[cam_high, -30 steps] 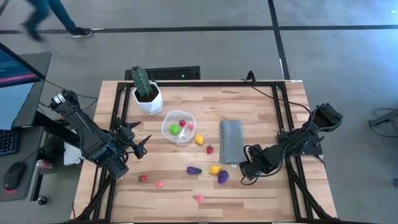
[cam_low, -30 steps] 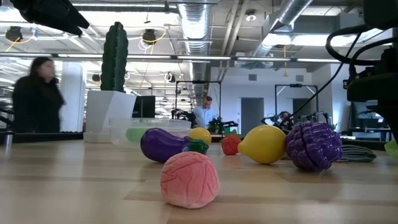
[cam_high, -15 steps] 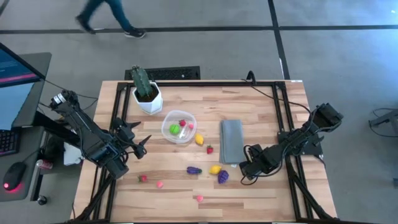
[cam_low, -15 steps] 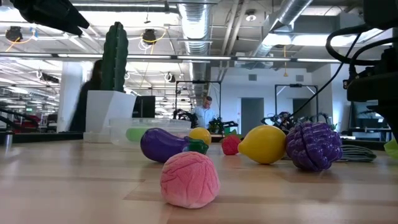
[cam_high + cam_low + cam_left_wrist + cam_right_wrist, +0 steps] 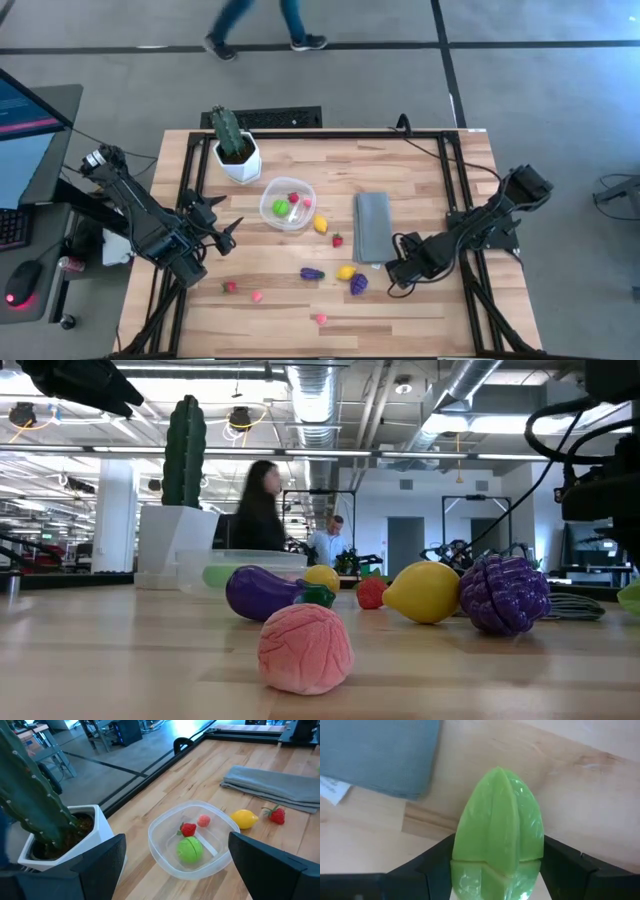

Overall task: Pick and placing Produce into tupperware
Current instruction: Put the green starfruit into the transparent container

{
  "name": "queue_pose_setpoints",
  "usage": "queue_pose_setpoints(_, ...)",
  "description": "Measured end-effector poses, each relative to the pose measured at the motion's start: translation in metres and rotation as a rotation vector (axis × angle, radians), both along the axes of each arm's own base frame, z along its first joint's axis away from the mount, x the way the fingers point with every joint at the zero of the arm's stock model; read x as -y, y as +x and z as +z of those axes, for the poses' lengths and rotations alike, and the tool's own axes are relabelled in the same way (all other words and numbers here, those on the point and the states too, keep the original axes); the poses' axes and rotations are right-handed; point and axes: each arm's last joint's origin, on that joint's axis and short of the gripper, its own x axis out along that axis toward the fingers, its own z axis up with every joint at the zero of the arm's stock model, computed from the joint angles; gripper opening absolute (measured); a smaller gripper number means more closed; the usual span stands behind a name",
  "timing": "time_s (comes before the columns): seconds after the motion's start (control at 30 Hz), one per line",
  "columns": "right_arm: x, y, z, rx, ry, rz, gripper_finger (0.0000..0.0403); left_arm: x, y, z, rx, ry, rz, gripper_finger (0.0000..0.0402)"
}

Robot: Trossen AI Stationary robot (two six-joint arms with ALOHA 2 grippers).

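The clear round tupperware (image 5: 288, 204) stands near the table's middle and holds a green piece (image 5: 190, 850), a red one and a pink one. Loose produce lies on the wood: a lemon (image 5: 320, 224), a strawberry (image 5: 338, 240), an eggplant (image 5: 312, 273), a yellow piece (image 5: 346, 272), a purple piece (image 5: 358, 284), and small red and pink ones nearer the front. My right gripper (image 5: 393, 275), pointing down just right of the purple piece, is part open around a green ribbed piece (image 5: 497, 835). My left gripper (image 5: 228, 232) hangs open left of the tupperware, holding nothing. My right gripper has the green ribbed piece between its two fingers, at its two opposite sides (image 5: 457, 855), not yet closed on it. The fingers come from above, pointing down. The piece stands on end between them; whether its lower end touches the table, I cannot tell.
A grey folded cloth (image 5: 372, 227) lies just beyond my right gripper. A tall cactus in a white pot (image 5: 235, 150) stands at the far left, close to the tupperware. A black cable (image 5: 405, 245) coils beside the right arm. A person (image 5: 258, 505) walks beyond the table's far edge.
Neither arm nor any produce has moved. A person has walked past beyond the table's far edge, from left toward right.
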Motion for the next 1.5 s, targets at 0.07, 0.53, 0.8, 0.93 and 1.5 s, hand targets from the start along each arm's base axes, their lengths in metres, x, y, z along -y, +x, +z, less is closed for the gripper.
queue_pose_setpoints(0.07, 0.001, -0.001, 0.003, 0.007, 0.003, 0.0, 0.0274, 0.0, 0.0, 0.0, 0.0, 0.0, 0.0, 0.0343)
queue_pose_setpoints(0.53, 0.005, -0.008, 0.013, -0.005, -0.008, 0.0, 0.0274, 0.0, 0.0, 0.0, 0.001, 0.0, 0.0, 0.0343)
queue_pose_setpoints(0.8, 0.005, -0.007, 0.013, 0.005, -0.009, 0.009, 0.0249, 0.0, 0.0, 0.0, 0.002, -0.002, 0.0, 0.0343)
queue_pose_setpoints(0.93, 0.004, -0.004, 0.013, 0.05, -0.007, 0.026, 0.0251, 0.0, 0.0, 0.0, 0.006, -0.006, 0.0, 0.0343)
queue_pose_setpoints(1.5, 0.004, -0.004, 0.013, 0.05, -0.008, 0.026, 0.0264, 0.002, 0.001, 0.0, 0.016, -0.018, 0.0, 0.0343)
